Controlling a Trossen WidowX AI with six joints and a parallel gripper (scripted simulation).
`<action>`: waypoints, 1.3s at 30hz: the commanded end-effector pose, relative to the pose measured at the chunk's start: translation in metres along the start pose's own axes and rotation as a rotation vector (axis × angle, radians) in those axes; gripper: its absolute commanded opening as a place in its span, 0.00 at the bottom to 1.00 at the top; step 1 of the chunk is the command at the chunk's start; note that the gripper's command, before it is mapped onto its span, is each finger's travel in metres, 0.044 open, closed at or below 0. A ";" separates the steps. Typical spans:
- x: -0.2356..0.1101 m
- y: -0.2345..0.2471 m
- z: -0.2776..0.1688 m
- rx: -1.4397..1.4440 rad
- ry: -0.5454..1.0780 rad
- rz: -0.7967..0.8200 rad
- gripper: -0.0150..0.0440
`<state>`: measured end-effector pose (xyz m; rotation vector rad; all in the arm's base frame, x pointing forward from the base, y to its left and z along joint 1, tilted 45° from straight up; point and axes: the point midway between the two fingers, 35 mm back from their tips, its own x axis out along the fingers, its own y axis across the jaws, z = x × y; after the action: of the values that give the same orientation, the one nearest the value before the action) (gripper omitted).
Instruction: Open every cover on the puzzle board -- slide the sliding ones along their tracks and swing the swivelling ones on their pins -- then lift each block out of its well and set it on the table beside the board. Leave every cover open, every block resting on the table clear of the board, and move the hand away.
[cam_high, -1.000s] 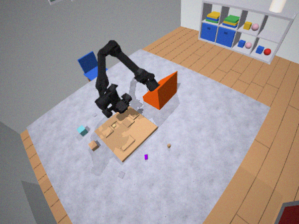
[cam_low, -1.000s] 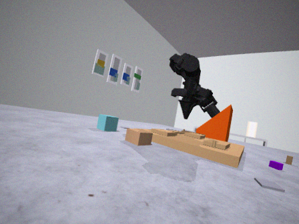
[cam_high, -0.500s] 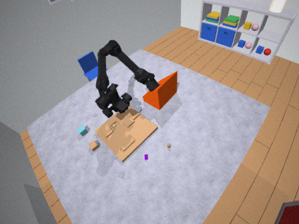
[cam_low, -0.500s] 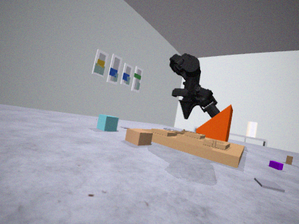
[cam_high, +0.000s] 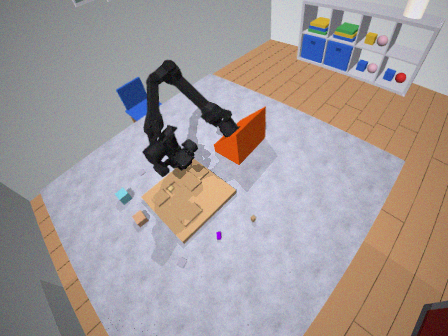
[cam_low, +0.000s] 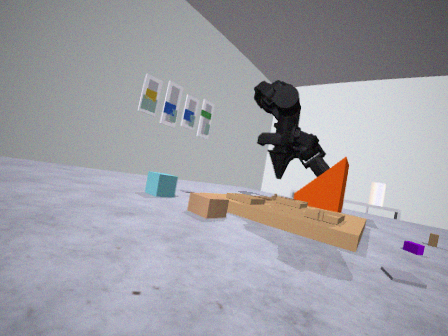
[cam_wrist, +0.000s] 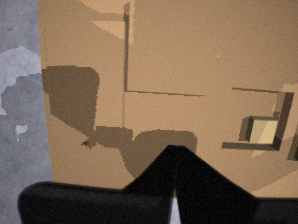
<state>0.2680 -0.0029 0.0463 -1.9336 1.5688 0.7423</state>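
The wooden puzzle board (cam_high: 217, 194) (cam_low: 300, 227) (cam_wrist: 75, 175) lies flat, with several low raised wooden covers in its own colour, one of them a flat cover (cam_high: 184, 211) (cam_low: 331, 217) near a corner. A pale yellow block (cam_wrist: 263, 132) (cam_high: 170, 188) sits down in an uncovered square well. In the wrist view a large rectangular panel (cam_wrist: 185, 50) lies beyond the fingertips. My gripper (cam_low: 280, 176) (cam_wrist: 175, 153) is shut and empty, pointing down above the board. Arm and shadows hide part of the board in the top view, so I cannot tell how every cover stands.
An orange wedge (cam_high: 250, 137) (cam_low: 327, 192) stands behind the board by the arm. Off the board lie a cyan cube (cam_high: 123, 195) (cam_low: 161, 184), a tan block (cam_high: 140, 218) (cam_low: 207, 205), a purple block (cam_high: 219, 235) (cam_low: 413, 247), a small brown block (cam_high: 253, 218) (cam_low: 433, 240) and a thin grey piece (cam_high: 182, 262).
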 end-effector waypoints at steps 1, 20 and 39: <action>0.002 0.001 0.001 -0.004 -0.006 0.003 0.25; 0.021 0.000 0.003 -0.004 -0.007 0.003 0.25; 0.040 0.001 0.003 -0.004 -0.007 0.003 0.25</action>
<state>0.2767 -0.0253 0.0199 -1.9257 1.5582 0.7440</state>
